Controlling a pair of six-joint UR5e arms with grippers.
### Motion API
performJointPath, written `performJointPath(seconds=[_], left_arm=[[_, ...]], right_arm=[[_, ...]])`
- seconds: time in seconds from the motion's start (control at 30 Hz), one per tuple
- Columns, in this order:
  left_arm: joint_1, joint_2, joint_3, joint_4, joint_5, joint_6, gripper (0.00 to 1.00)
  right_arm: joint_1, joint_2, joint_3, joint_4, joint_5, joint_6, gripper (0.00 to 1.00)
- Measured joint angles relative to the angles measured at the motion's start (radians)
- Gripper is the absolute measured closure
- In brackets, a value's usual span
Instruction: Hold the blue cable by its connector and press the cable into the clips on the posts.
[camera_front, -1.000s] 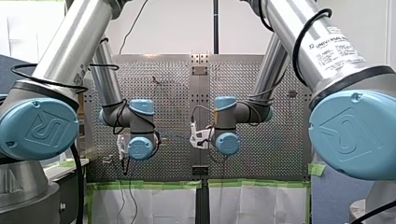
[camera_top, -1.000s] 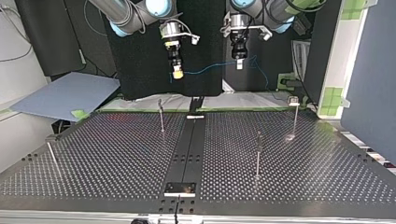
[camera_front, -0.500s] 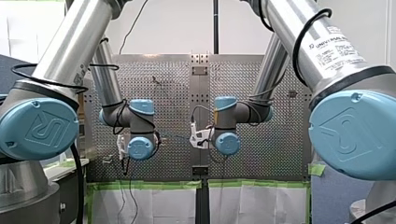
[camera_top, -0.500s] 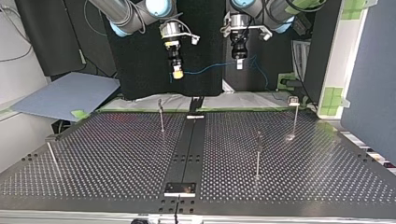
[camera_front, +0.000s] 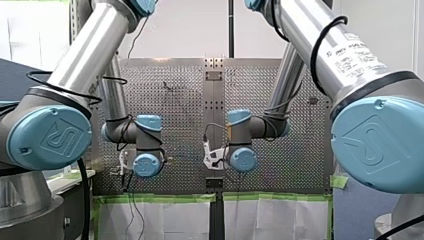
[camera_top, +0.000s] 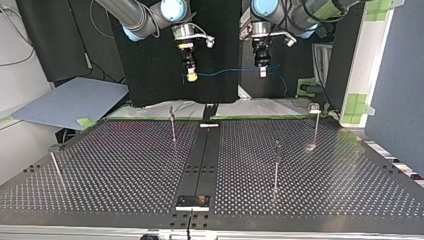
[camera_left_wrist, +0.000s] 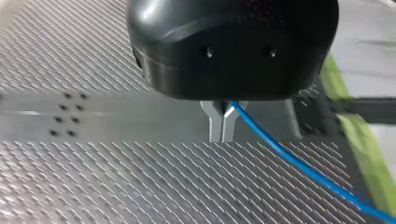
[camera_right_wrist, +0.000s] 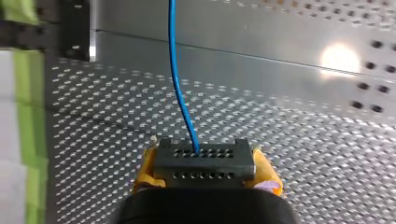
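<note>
In the top view's upper centre, my right gripper (camera_top: 191, 76) clamps the connector (camera_right_wrist: 204, 162) and my left gripper (camera_top: 262, 72) pinches the blue cable (camera_top: 227, 72), strung between them well above the posts (camera_top: 173, 127), none yet threaded.

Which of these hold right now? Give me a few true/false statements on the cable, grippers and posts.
1. My right gripper is shut on the connector. True.
2. The blue cable sits in a clip on one of the posts. False: it spans the air between the two grippers and is in no clip.
3. My left gripper is shut on the blue cable. True.
4. My left gripper holds the connector. False: it pinches bare cable, and the connector is in my right gripper.
</note>
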Motion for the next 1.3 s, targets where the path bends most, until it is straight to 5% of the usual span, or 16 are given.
performJointPath(seconds=[0.33, 0.53, 0.7, 0.93, 1.13, 1.3], left_arm=[[0.106, -0.106, 0.0, 0.001, 0.001, 0.106, 1.0], [0.152, -0.141, 0.001, -0.004, 0.004, 0.159, 1.0], [0.171, -0.113, 0.005, -0.037, -0.012, 0.169, 1.0], [0.173, -0.054, 0.006, -0.097, -0.031, 0.133, 1.0], [0.172, 0.005, 0.006, -0.155, -0.013, 0.128, 1.0], [0.171, 0.046, 0.006, -0.196, -0.011, 0.121, 1.0]], right_arm=[[0.0, 0.004, 0.0, 0.093, 0.0, -0.001, 1.0], [-0.002, 0.004, -0.001, 0.104, 0.0, 0.0, 1.0], [-0.001, -0.019, -0.022, 0.113, 0.01, 0.021, 1.0], [0.001, -0.093, -0.032, 0.116, -0.025, 0.089, 1.0], [0.002, -0.15, -0.033, 0.113, -0.075, 0.102, 1.0], [0.003, -0.197, -0.033, 0.112, -0.087, 0.105, 1.0]])
